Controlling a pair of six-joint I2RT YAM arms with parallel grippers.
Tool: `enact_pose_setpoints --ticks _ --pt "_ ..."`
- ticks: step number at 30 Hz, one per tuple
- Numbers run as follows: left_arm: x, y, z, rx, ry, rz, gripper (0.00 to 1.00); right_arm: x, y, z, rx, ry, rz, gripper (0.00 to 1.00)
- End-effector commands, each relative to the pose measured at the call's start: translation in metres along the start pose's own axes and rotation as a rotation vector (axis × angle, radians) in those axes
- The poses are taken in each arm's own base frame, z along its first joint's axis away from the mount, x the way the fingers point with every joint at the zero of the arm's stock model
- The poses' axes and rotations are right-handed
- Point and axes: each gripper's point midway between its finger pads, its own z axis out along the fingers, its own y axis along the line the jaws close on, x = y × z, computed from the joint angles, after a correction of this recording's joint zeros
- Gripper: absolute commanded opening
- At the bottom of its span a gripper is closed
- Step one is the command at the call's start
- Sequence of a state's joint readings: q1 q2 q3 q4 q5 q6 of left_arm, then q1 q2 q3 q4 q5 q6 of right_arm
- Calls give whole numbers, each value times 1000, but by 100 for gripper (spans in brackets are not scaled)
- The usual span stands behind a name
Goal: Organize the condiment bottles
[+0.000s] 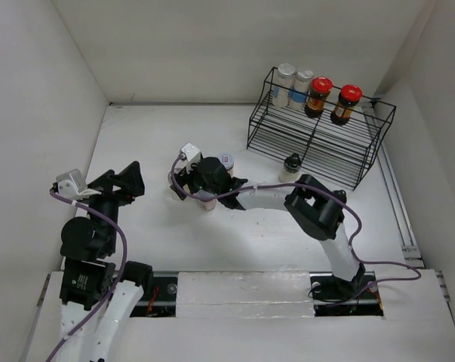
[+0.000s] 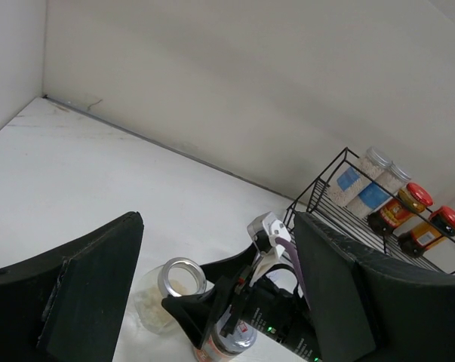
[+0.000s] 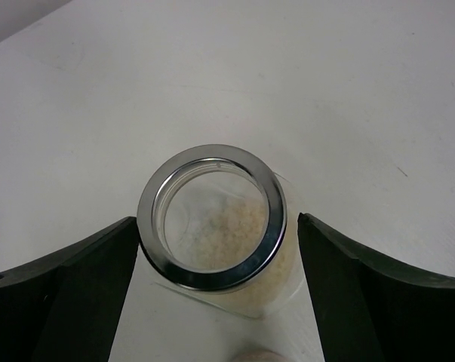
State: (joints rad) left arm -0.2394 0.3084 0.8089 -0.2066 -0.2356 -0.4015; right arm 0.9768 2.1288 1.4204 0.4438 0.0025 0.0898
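The rack carries four bottles on its top shelf, so roughly half the job looks done. The left gripper hangs open and empty. The right gripper stands open astride a silver-rimmed jar, well left of the rack and not clamped. A black-capped bottle waits at the rack's foot. Another perhaps stands just beside that jar.

The clear jar has a glossy, polished metal ring at its mouth. The surface is smooth matt white; the rack is black wire.
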Motion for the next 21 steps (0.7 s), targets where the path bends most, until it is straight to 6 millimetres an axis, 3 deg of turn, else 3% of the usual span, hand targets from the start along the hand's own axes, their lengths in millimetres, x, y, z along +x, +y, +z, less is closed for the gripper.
enact_pose_setpoints --ticks 1,2,6,7,9,15,17,18,21 --pt "-3 -4 5 18 -18 6 76 -13 8 12 -36 -22 -9 90" --pt "-3 -4 5 18 -18 6 76 -22 9 13 -38 -40 -10 92" --pt "-1 -4 7 15 -10 8 76 -21 8 19 -36 -23 -28 92" --pt "-1 -4 7 15 -10 8 76 -28 9 20 -37 -38 -28 92" --pt "-1 -4 7 15 -10 8 76 -20 4 25 -13 -21 -27 90" --pt "2 -4 6 20 3 11 76 -8 -3 26 20 2 -27 62" --pt "2 -4 6 20 3 11 76 -24 -3 20 28 -31 -27 61" --pt "2 -4 6 20 3 11 76 -22 -5 17 38 -26 -27 58" --pt "2 -4 6 20 3 11 76 -50 -2 8 32 -82 -26 55"
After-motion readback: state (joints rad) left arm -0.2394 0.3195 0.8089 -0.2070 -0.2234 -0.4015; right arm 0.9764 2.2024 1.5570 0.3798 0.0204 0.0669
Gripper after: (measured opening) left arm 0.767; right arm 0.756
